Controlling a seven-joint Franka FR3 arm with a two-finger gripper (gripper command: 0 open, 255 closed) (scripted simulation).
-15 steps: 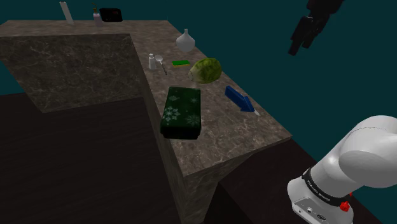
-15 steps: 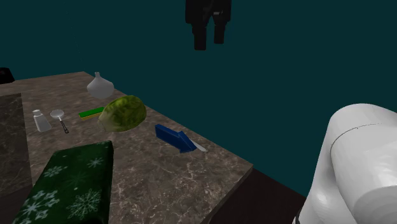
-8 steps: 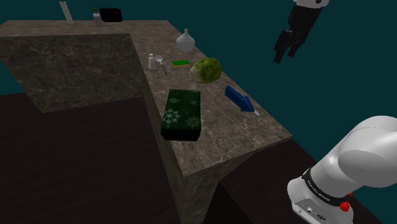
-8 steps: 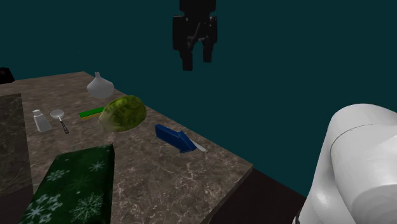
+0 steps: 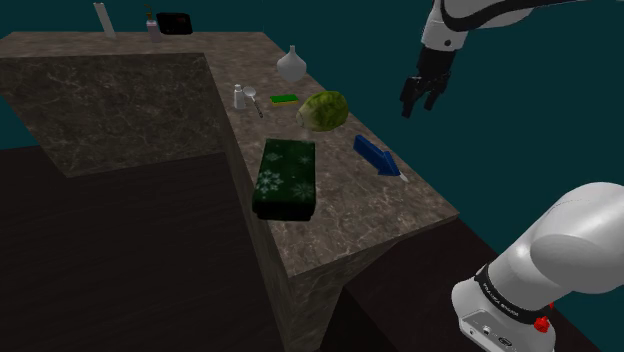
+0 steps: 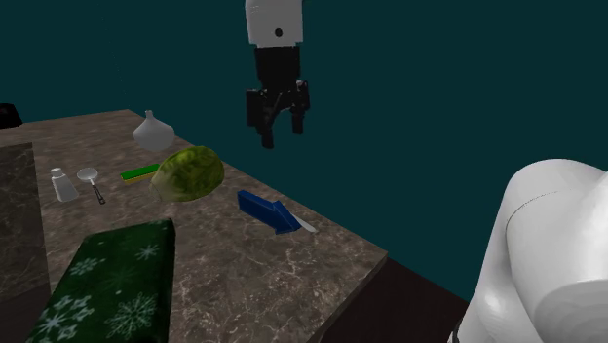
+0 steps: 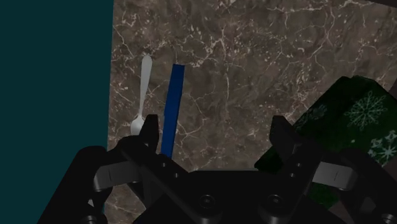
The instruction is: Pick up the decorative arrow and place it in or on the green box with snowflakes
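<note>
The hand (image 5: 410,108), fingers apart and empty, hangs at the shoulder view's upper right. The blue arrow (image 5: 376,156) lies right of centre on the surface (image 5: 340,215), near its edge, with a spoon (image 7: 143,95) just beside it. A skewed descent could catch the spoon or push the arrow off.

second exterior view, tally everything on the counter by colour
green: 3 (snowflake box, flat bar, yellow-green leafy head)
white or grey: 4 (vase, shaker, round-headed utensil, spoon)
blue: 1 (arrow)
black: 1 (thing cut off at the left edge)
total: 9
</note>
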